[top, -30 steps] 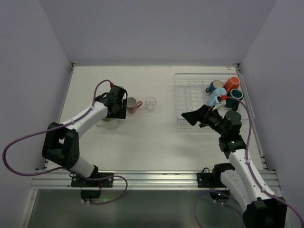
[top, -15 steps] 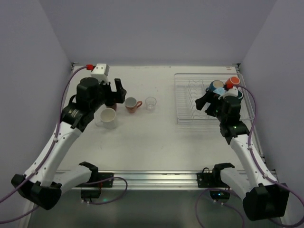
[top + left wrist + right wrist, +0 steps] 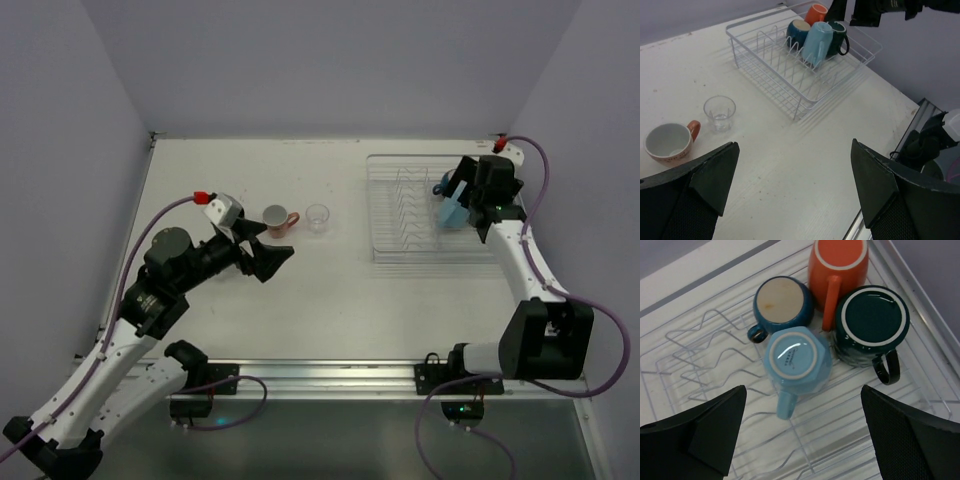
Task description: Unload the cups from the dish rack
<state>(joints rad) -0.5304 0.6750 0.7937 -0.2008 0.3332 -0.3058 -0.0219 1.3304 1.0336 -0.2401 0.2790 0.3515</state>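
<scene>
The white wire dish rack (image 3: 400,215) (image 3: 771,64) (image 3: 700,345) holds several upturned cups at its right end: light blue (image 3: 796,356) (image 3: 817,42) (image 3: 452,213), dark blue (image 3: 782,302) (image 3: 799,31), orange (image 3: 837,262) (image 3: 816,12) and dark teal (image 3: 871,322) (image 3: 838,37). My right gripper (image 3: 803,395) (image 3: 478,198) hangs open above them, nearest the light blue one. On the table left of the rack stand a salmon-pink cup (image 3: 277,219) (image 3: 669,142) and a clear glass tumbler (image 3: 317,216) (image 3: 720,111). My left gripper (image 3: 272,260) (image 3: 794,145) is open and empty, just in front of those two.
White walls close in the table on three sides. The aluminium rail (image 3: 330,375) runs along the near edge. The rack's left rows of tines (image 3: 715,340) hold nothing. My right arm's base (image 3: 927,145) shows at the table's near right corner.
My left gripper opened, lifted off the cups on the table and moved a little to the right. My right arm reached to the rack's far right end, above the cups.
</scene>
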